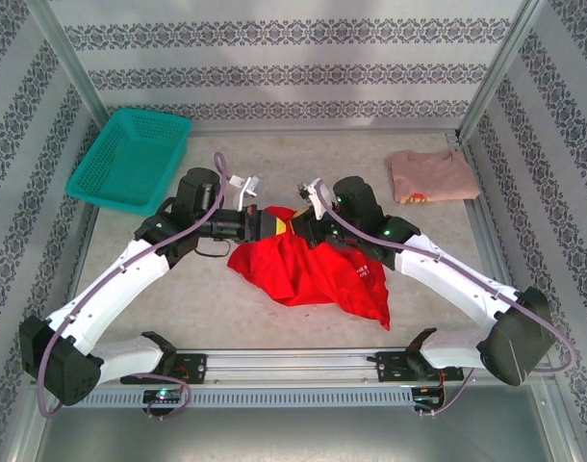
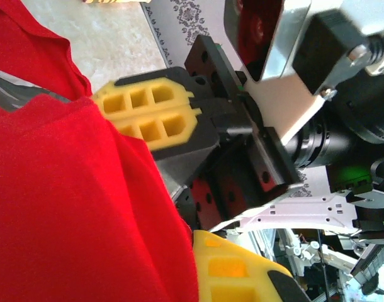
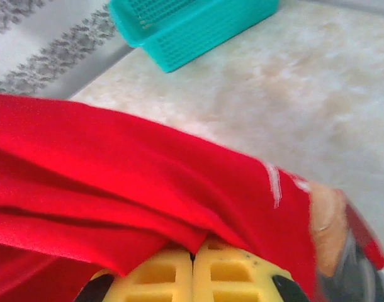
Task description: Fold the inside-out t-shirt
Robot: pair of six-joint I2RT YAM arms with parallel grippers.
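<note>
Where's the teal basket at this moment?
In the top view the basket sits at the far left corner of the table, beyond the left arm, apart from the red shirt.

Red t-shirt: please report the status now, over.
Both shut on the t-shirt: left gripper, right gripper. Bunched mid-table, not folded. Off to the sides: teal basket, pink shirt; nothing blocking.

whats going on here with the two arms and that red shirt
The left gripper and the right gripper are close together over the middle of the table, both shut on the far edge of the red t-shirt. It trails from them in a bunched heap on the table, not yet folded. A teal basket sits far left, a pale pink shirt far right.
</note>
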